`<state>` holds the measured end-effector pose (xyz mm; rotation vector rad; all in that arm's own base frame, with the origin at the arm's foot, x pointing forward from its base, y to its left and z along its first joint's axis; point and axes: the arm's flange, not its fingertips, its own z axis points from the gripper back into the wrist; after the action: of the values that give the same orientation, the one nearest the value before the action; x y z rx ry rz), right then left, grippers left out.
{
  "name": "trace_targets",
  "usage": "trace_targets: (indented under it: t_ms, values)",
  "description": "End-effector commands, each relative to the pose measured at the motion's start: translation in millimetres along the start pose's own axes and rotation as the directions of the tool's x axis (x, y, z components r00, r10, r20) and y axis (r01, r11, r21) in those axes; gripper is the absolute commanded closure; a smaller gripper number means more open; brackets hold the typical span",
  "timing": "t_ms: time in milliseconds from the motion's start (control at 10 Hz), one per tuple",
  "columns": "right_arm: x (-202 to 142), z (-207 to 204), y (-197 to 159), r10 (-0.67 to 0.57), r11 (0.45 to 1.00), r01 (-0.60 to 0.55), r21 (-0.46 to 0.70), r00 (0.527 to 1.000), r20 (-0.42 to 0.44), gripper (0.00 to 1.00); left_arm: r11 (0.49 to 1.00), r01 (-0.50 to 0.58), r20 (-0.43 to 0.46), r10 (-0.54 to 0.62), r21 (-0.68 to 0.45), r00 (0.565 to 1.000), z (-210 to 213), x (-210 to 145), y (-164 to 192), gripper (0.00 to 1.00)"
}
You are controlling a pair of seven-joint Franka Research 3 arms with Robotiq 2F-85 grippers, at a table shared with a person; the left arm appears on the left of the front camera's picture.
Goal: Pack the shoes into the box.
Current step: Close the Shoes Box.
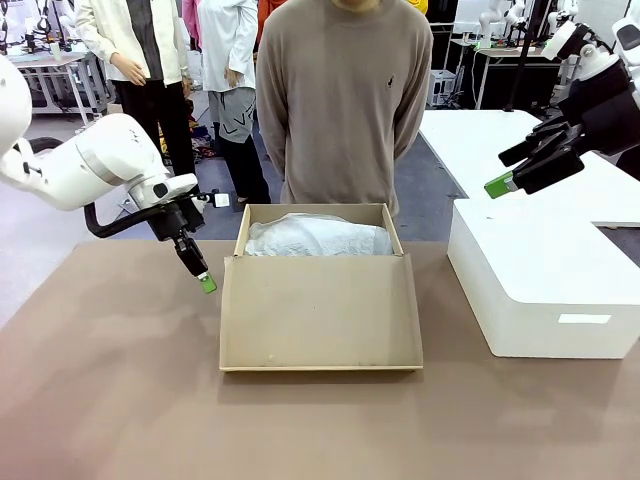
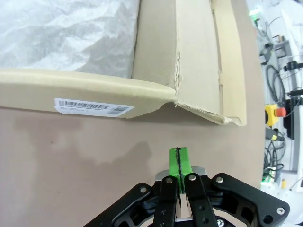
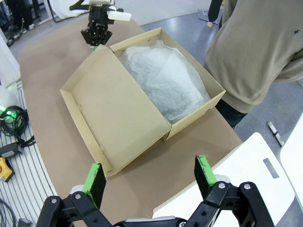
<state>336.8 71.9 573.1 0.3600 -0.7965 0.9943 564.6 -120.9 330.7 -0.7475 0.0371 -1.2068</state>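
We find the box (image 1: pixel 320 300) mid-table, lid flap folded out toward us, white tissue (image 1: pixel 318 238) mounded over whatever's inside. Left gripper (image 1: pixel 207 284), fingers together, hovers at its left wall; right gripper (image 1: pixel 500 185), fingers apart, high at right. Packing looks finished; next: close the lid.

The cardboard shoebox (image 1: pixel 320 290) sits open mid-table, white tissue paper (image 1: pixel 318 238) bunched inside. The left gripper (image 1: pixel 206 283) hangs pinched together beside it; the right gripper (image 1: pixel 505 170) hovers spread above the white box (image 1: pixel 540 285).

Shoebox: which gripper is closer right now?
Left. The left gripper, shut, hangs low just beside the shoebox at its left front corner. The right gripper, open, is raised well off to the right, above the white box.
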Motion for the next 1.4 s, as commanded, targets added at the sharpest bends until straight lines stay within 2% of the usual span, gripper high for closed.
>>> trace_targets:
  t_ms: [0, 400, 1300]
  values:
    - [1, 0, -1, -0.001, 1.000, 0.001, 0.011, 1.000, 0.015, 0.00, 0.999, 0.016, 0.042, -0.015, -0.031, 0.999, -7, -6, -2, 1.00]
    - [1, 0, -1, -0.001, 1.000, 0.001, 0.011, 1.000, 0.015, 0.00, 0.997, 0.013, 0.073, -0.007, -0.081, 0.997, -25, -6, -2, 1.00]
    - [1, 0, -1, -0.001, 1.000, 0.001, 0.011, 1.000, 0.015, 0.00, 0.994, 0.034, 0.118, -0.022, -0.104, 0.993, -50, -7, -2, 1.00]
